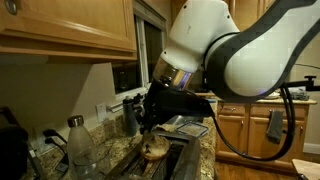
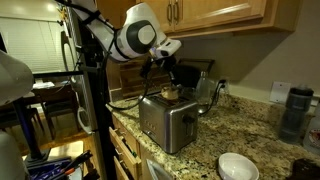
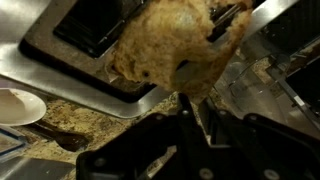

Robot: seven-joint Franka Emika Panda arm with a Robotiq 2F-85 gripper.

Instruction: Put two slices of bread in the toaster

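- Brushed-steel toaster [image 2: 166, 124] is standing on the granite surface [image 2: 235, 128], its slots facing up toward the arm.
- End effector [image 1: 150, 132] is clenching one slice of bread [image 3: 165, 45], hanging it right at the toaster's top.
- One slot is showing dark and apparently empty in the wrist view; the slice is hiding the other.
- Judging from this, the first slice is not yet seated, and a second slice, nowhere in view, is remaining to be fetched.

Slice of bread [image 2: 169, 92] at top of toaster [image 2: 165, 122], under the hand [image 2: 167, 84]
Toaster stands at the surface [image 2: 240, 135] edge; a bowl [image 2: 238, 166] lies apart on it, cabinets [image 2: 215, 12] above.
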